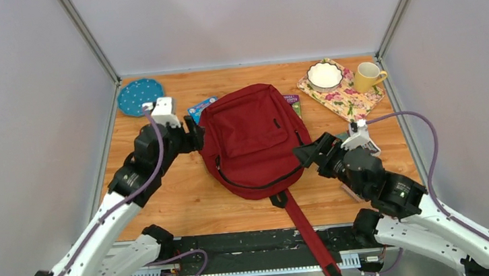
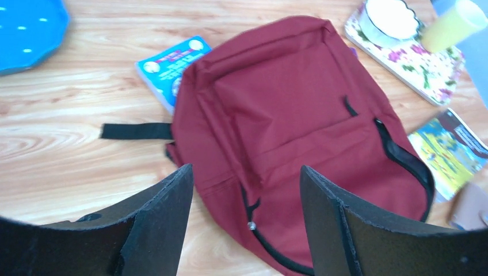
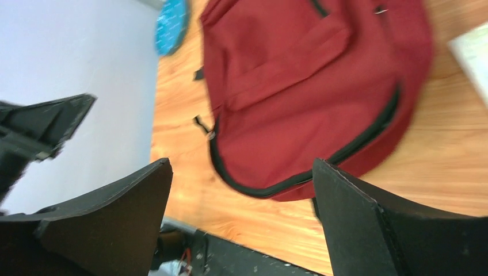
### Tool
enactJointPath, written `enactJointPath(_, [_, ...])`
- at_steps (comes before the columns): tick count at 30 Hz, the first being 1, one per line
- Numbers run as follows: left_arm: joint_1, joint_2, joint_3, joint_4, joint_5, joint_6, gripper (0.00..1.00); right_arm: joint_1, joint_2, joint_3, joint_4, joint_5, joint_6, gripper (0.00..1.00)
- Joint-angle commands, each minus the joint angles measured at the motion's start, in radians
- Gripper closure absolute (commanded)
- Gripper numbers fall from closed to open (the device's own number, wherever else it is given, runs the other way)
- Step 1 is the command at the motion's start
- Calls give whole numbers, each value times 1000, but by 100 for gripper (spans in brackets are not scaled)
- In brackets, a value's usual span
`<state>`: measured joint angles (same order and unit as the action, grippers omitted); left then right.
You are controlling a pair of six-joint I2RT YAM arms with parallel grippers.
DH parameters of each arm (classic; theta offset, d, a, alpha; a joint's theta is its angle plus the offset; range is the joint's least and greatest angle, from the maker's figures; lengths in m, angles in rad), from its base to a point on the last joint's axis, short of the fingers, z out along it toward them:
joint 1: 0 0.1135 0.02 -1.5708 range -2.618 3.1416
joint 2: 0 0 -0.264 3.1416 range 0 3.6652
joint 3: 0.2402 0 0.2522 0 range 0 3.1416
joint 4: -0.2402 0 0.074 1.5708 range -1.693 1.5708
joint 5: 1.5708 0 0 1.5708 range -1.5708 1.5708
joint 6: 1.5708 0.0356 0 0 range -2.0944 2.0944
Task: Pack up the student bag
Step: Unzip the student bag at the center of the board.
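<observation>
The student bag [image 1: 255, 140], a dark red backpack with black zippers, lies flat in the middle of the wooden table [image 1: 187, 197], and one red strap [image 1: 308, 233] trails over the near edge. My left gripper [image 1: 194, 133] hovers at the bag's left side. In the left wrist view it [image 2: 246, 172] stands open above the bag [image 2: 288, 115], with a zipper pull [image 2: 251, 225] below the gap. My right gripper [image 1: 307, 153] hangs at the bag's right side, open. In the right wrist view it [image 3: 241, 167] holds nothing, above the bag's zipped edge [image 3: 311, 86].
A blue plate [image 1: 139, 96] sits at the back left. A blue book [image 1: 201, 107] and a green book [image 1: 292, 103] poke out from behind the bag. A floral mat [image 1: 342, 95] at the back right carries a white bowl [image 1: 324, 75] and a yellow mug [image 1: 368, 76]. Another book [image 2: 449, 149] lies right of the bag.
</observation>
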<state>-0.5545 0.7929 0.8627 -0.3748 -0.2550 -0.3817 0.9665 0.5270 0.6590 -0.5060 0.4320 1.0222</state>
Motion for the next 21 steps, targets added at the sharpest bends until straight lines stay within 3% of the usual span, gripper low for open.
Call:
enactJointPath(1, [5, 167, 168, -65, 233, -43, 25, -118, 98, 163, -300, 51, -37, 5])
enactJointPath(4, [5, 285, 245, -100, 353, -27, 24, -230, 168, 231, -411, -85, -33, 3])
enactJointPath(9, [-19, 404, 277, -84, 522, 116, 24, -379, 202, 160, -340, -234, -39, 4])
enactJointPath(12, [-124, 422, 225, -44, 498, 239, 23, -457, 177, 68, -251, -257, -69, 4])
enactJointPath(15, [-241, 448, 174, 37, 387, 319, 23, -556, 168, -31, -128, -353, -91, 4])
enactJointPath(17, [-258, 503, 203, 17, 420, 302, 23, -618, 191, -47, -108, -468, -88, 4])
enactJointPath(21, [-297, 563, 239, 13, 467, 323, 22, -675, 232, -55, -86, -496, -132, 4])
